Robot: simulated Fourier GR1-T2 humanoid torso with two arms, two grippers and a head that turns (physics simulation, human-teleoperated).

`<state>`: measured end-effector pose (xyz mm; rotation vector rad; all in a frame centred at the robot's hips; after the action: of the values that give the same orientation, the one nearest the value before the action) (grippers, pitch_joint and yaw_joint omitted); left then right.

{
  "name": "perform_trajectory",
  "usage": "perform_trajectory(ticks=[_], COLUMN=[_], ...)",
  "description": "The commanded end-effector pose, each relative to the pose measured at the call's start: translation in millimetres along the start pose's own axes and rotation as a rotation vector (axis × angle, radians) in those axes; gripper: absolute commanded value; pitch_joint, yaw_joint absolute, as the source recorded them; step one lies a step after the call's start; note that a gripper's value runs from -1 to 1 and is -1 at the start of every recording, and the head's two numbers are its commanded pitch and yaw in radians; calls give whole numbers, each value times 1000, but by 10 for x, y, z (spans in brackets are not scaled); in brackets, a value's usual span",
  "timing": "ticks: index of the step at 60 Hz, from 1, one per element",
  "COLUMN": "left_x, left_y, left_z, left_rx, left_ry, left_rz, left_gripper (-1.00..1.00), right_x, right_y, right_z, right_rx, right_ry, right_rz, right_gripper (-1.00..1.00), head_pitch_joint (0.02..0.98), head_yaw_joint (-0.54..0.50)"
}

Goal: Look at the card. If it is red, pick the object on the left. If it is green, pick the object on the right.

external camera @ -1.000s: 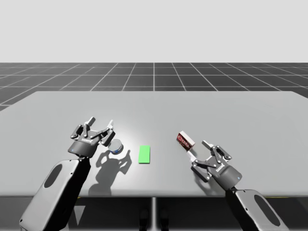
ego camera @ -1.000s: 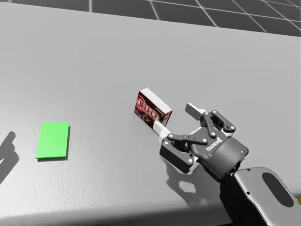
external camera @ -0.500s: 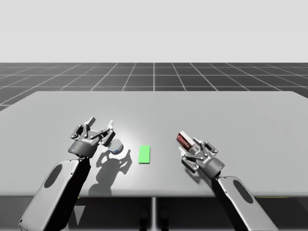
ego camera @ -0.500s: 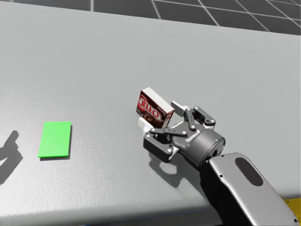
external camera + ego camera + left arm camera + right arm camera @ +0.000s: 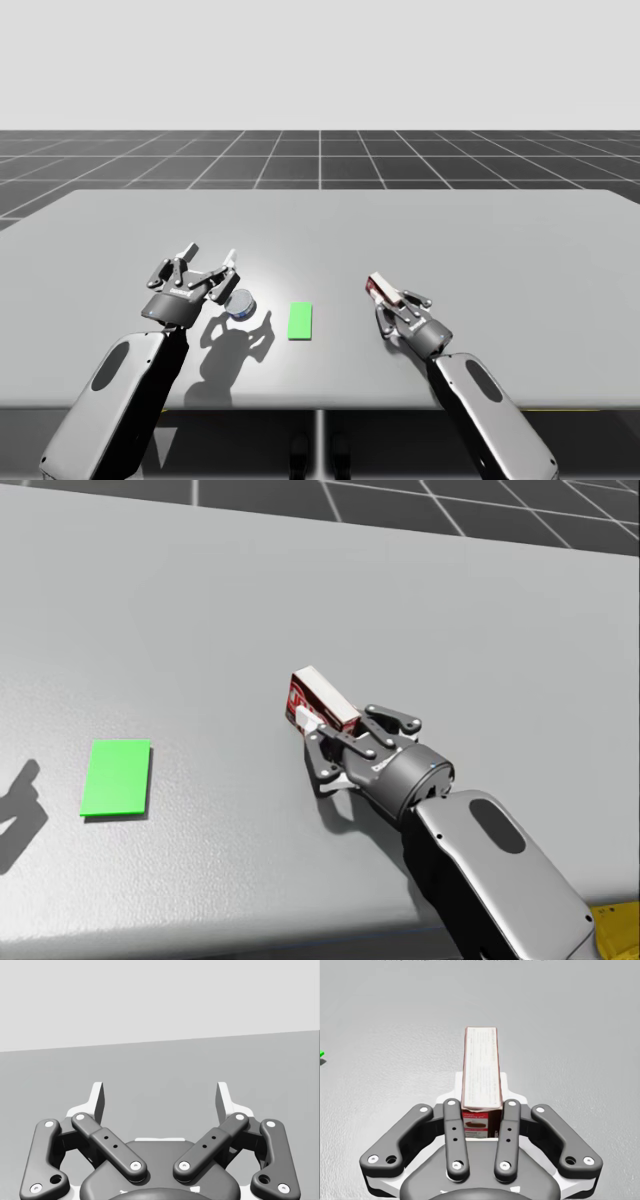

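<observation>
Green card [image 5: 300, 321] calls for the right-hand object. Right gripper [image 5: 481, 1102] is clenched on the red box [image 5: 480, 1060] between its fingers, low over the table [image 5: 450, 230]; the lift appears to remain. Left gripper [image 5: 160, 1102] is spread, grasping nothing.

My left forearm [image 5: 120, 390] and right forearm [image 5: 500, 425] wear smooth light-grey shells, each with a dark oval panel set into it. Both wrists end in rounded dark-grey housings. The left gripper [image 5: 160, 1097] and right gripper [image 5: 480, 1082] share dark linkage bars pinned with pale round screws, small open holes at the outer ends, and white fingertips [image 5: 96, 1100].
</observation>
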<state>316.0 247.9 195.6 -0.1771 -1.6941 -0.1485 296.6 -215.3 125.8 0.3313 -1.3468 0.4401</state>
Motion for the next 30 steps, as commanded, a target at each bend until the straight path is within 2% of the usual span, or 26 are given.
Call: perform_trajectory(ticks=[1,12,30], left_x=[-4,-6,-21], left_y=[-3,-8,-12], left_z=[-1,-2,-2], left_rx=[-1,-1,-1], left_ry=[1,2,8], left_rz=[0,0,-3], left_gripper=[-1000,-1000,-1000], right_x=[-85,-97,-104], right_y=[-21,-26,-18], right_z=[-1,3,10], right_rx=[-65,-64,-61], right_ry=[12,11,-3], right_rz=[-14,-2,5], right_gripper=[1000,1000,1000], head_pitch_joint=[832,793,534], head_yaw_joint=[-261,-266,-300])
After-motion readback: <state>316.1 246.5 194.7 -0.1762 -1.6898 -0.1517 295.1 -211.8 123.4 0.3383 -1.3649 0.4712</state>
